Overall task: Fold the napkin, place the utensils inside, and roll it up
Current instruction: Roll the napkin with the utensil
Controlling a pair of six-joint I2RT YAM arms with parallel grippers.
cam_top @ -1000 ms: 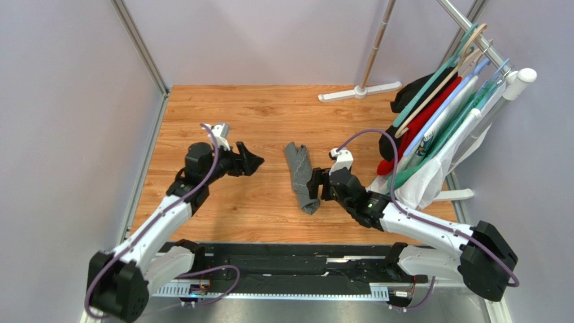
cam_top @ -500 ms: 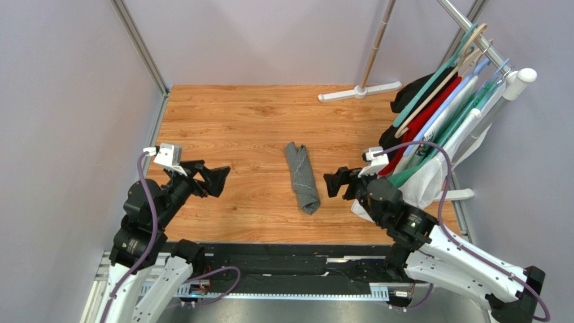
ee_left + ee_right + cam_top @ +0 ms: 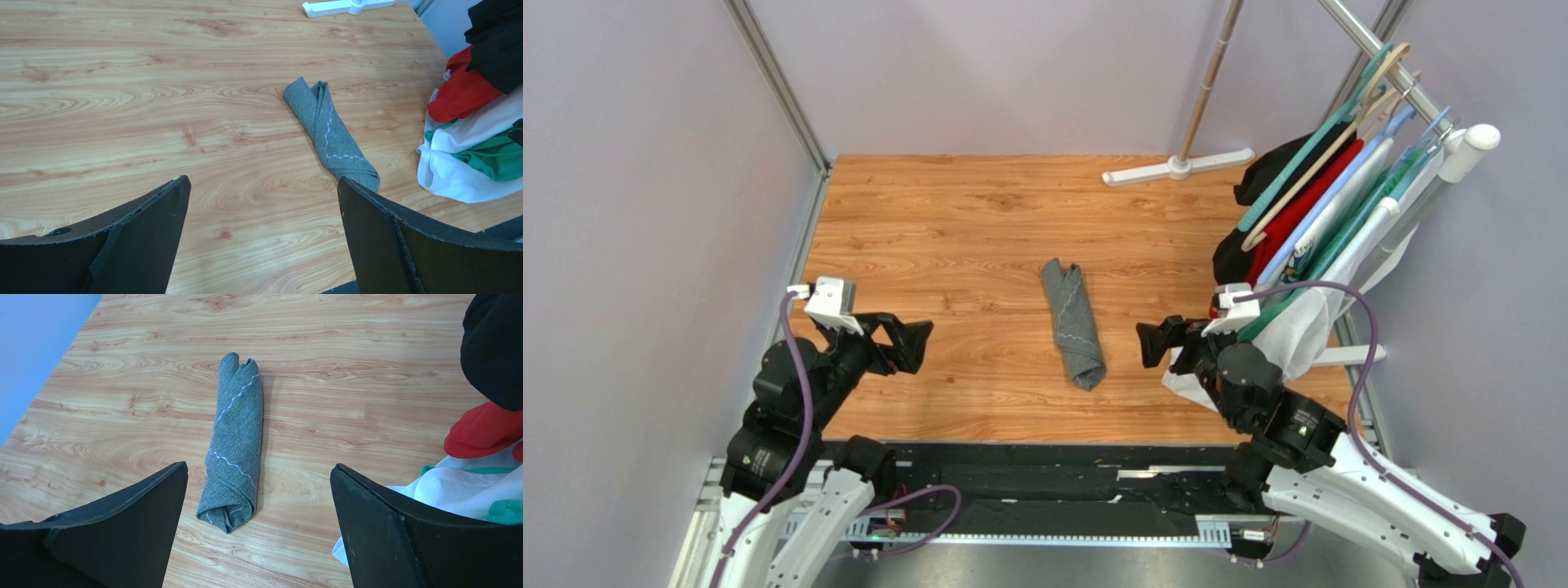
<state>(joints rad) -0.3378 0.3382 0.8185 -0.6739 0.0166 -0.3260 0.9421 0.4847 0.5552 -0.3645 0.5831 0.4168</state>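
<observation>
The rolled dark grey napkin [image 3: 1073, 324] lies near the middle of the wooden tabletop [image 3: 940, 221]. Its length runs from the near edge toward the far edge at a slight slant, and a pale stitched line shows along the roll. The left gripper [image 3: 913, 344] hovers toward the left edge, spread wide and empty. The right gripper [image 3: 1152, 342] hovers toward the right edge, beside the hanging garments [image 3: 1308, 202], also spread wide and holding nothing. Both grippers are well apart from the napkin.
</observation>
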